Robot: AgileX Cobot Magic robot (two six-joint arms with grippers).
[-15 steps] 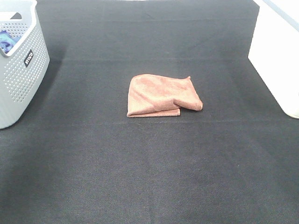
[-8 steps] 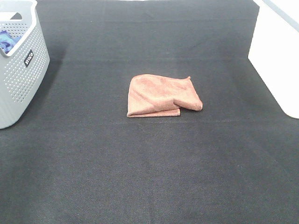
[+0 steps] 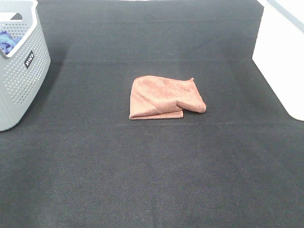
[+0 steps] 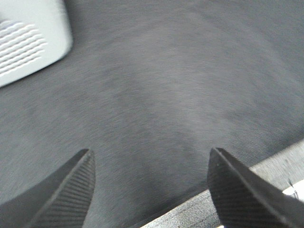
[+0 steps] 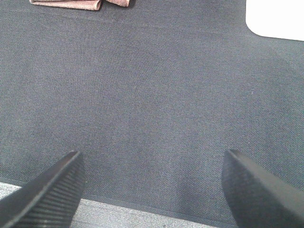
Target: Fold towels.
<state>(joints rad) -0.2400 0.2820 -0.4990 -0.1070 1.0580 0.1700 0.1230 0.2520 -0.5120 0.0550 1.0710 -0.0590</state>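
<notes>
A reddish-brown towel (image 3: 164,97) lies folded and a little rumpled on the black mat (image 3: 152,171), near the middle of the exterior high view. Its near edge also shows in the right wrist view (image 5: 80,4). Neither arm shows in the exterior high view. My left gripper (image 4: 149,190) is open and empty over bare mat near the mat's front edge. My right gripper (image 5: 154,190) is open and empty over bare mat, well short of the towel.
A grey perforated basket (image 3: 21,66) with something blue inside stands at the far left; its corner shows in the left wrist view (image 4: 28,38). A white container (image 3: 282,57) stands at the right, also in the right wrist view (image 5: 275,19).
</notes>
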